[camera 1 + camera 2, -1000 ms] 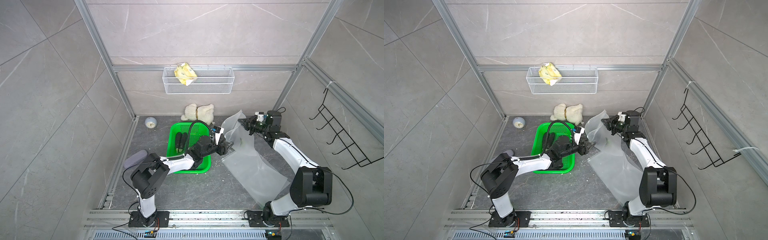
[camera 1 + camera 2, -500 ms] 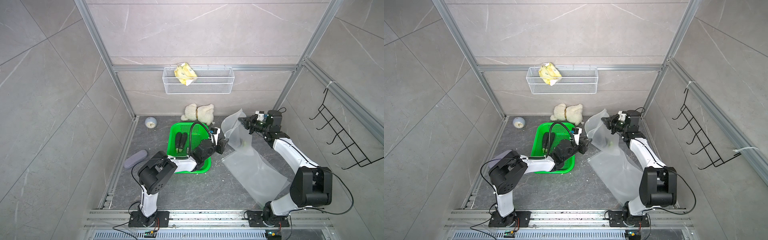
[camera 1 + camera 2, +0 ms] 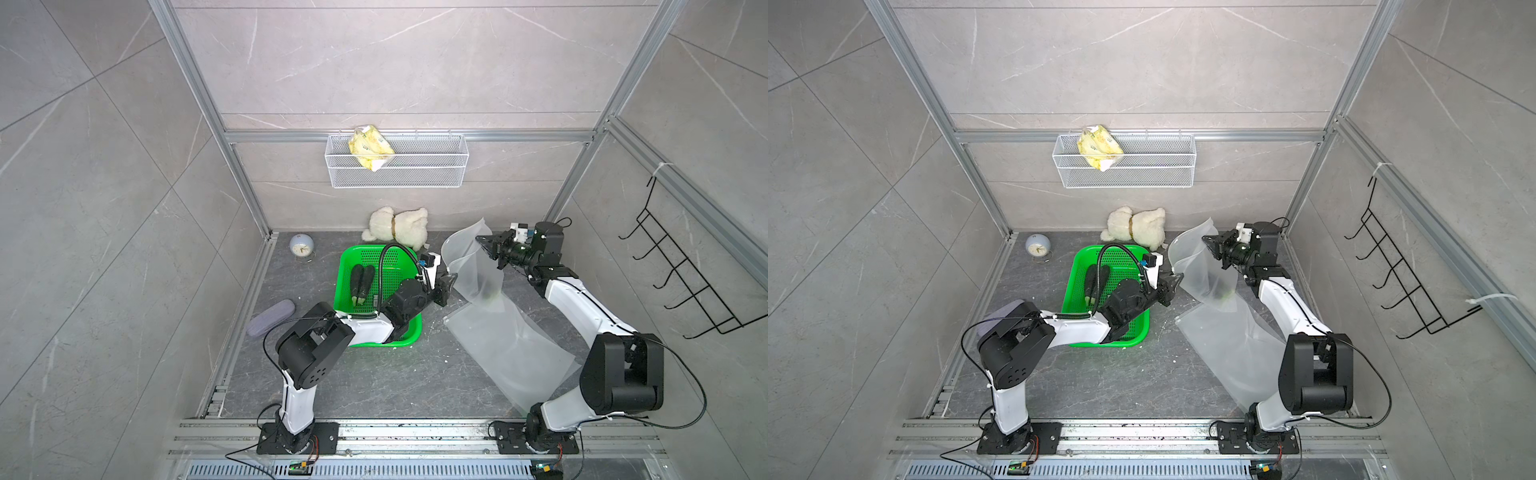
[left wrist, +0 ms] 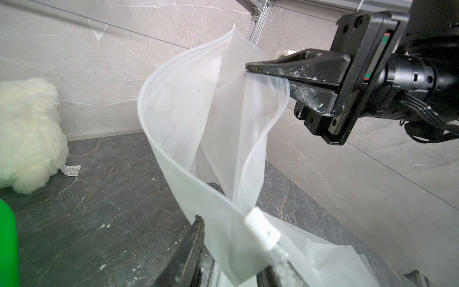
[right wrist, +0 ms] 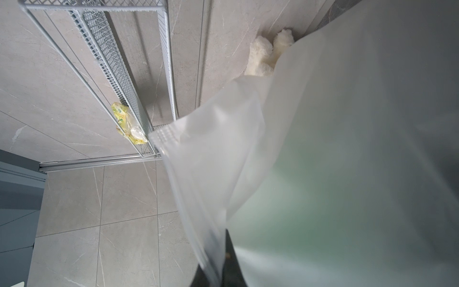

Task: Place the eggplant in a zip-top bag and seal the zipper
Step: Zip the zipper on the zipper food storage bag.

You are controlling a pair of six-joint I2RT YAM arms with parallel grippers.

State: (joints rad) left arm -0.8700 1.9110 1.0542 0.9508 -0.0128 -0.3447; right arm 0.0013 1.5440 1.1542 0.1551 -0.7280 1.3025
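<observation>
Frosted plastic dominates both top views: the zip-top bag [image 3: 498, 332] lies with its tail flat on the grey worktop [image 3: 374, 382] beside the right arm's base, while its mouth is raised toward the back corner. The right pincer [image 3: 483, 242] is clenched on the mouth's upper rim, close to the corner post. The left pincer [image 3: 448, 286] reaches past the green basket [image 3: 397, 266] to the lower rim. A faint yellow-green tint shows through the bag's wall just below the mouth. Two eggplants [image 3: 360, 282] lie side by side in the basket. Bare worktop spreads in front of the basket and bag, and a plush toy [image 3: 399, 226] sits just behind them against the back wall. The left wrist view adds detail: the left pincer's fingers [image 4: 191, 248] stand apart, released, straddling the rim, with a small white block [image 4: 262, 229] on that rim at one fingertip. The right pincer's tips meet on the film, and the mouth gapes in a wide curl above the worktop. The right wrist view is mostly blurred bag with two dark fingertips [image 5: 231, 261] at its edge. Beyond it are a wire shelf [image 5: 119, 62] and a yellow packet [image 5: 124, 121].
</observation>
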